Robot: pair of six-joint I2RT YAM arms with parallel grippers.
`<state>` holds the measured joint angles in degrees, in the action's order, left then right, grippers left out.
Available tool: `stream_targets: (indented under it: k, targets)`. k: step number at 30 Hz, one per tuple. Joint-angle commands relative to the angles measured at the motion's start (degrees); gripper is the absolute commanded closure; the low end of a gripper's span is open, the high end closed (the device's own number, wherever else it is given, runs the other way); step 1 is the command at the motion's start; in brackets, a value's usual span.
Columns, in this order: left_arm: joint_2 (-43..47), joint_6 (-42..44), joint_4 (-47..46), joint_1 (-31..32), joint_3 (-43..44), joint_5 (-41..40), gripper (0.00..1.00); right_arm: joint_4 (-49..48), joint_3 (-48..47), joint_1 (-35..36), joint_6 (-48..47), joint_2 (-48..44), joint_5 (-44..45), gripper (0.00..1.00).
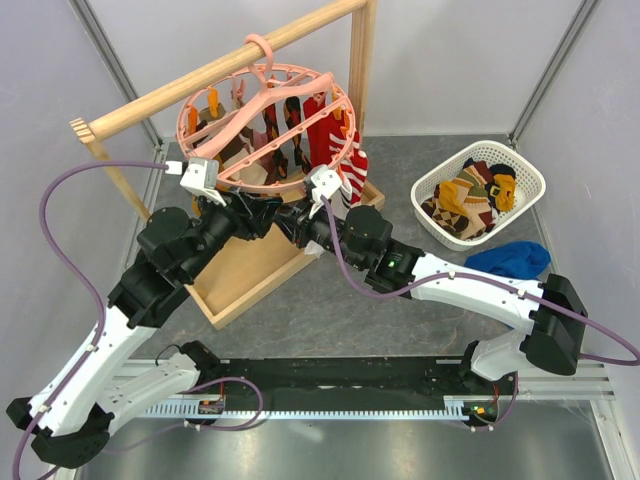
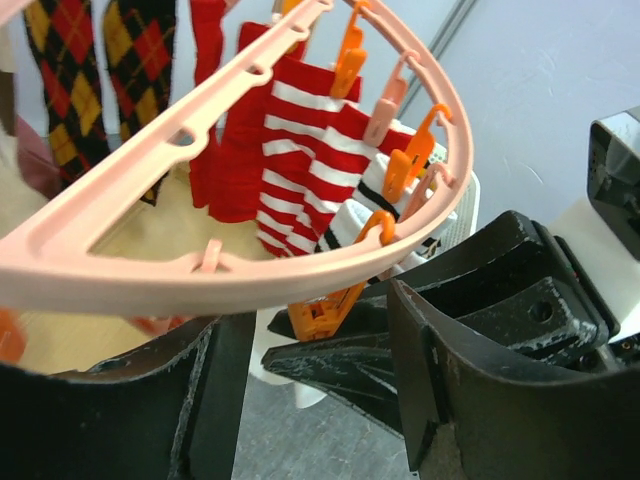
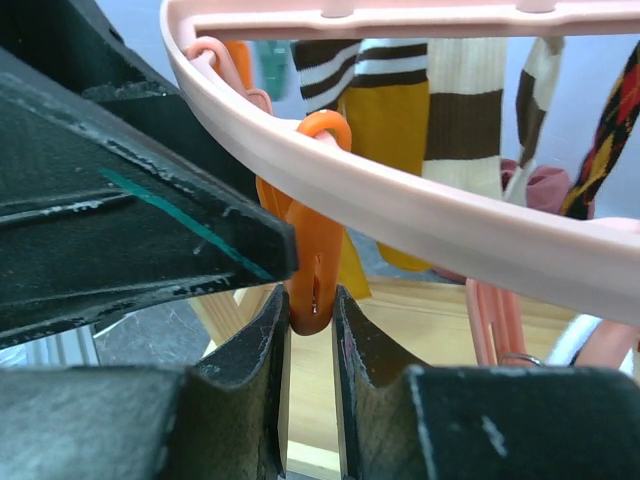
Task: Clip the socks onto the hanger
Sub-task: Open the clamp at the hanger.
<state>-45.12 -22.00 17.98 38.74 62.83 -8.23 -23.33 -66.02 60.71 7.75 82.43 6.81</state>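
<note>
Upper centre, overhead view — hanger [image 1: 300, 70] ring, hung socks [image 1: 325, 135] and wooden rail [image 1: 180, 88] block passage; wooden base [image 1: 240, 275] limits room beneath. Right: basket [image 1: 460, 238], blue cloth [image 1: 510, 260]. Desk [image 1: 380, 320] centre bare — passable. Right gripper [image 3: 312, 310] gap filled by orange clip [image 3: 318, 230].

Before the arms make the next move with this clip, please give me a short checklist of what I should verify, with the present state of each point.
1. Right claw grips the orange clip: ok, its fingers pinch the clip's lower end.
2. Clip's mouth is open enough for a sock: cannot tell.
3. Left claw carries a sock: not ok, it stands open under the ring, and no sock shows between its fingers.
4. Hanger hangs on the wooden rail: ok, hook over the rail.
5. Socks remain to be clipped: ok, several lie in the white basket.
</note>
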Motion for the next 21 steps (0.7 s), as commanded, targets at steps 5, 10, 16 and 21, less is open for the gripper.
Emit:
stream_targets:
  k: [5,10,16,21]
  targets:
    - [-2.1,2.3,0.0,0.7,4.3,1.0,0.39,0.4,-0.9,0.3,-2.6,-1.8,2.6,1.00]
    - [-2.8,3.5,0.0,1.2,4.5,-0.1,0.40,1.2,-1.7,0.8,-3.6,-1.2,3.6,1.00]
    - [-3.1,6.4,-0.1,1.6,4.4,-2.8,0.41,2.4,-3.2,1.7,-5.5,0.2,5.1,1.00]
    - [-3.1,7.1,-3.1,1.7,2.7,-5.2,0.42,3.3,-4.6,2.7,-7.0,1.2,6.5,1.00]
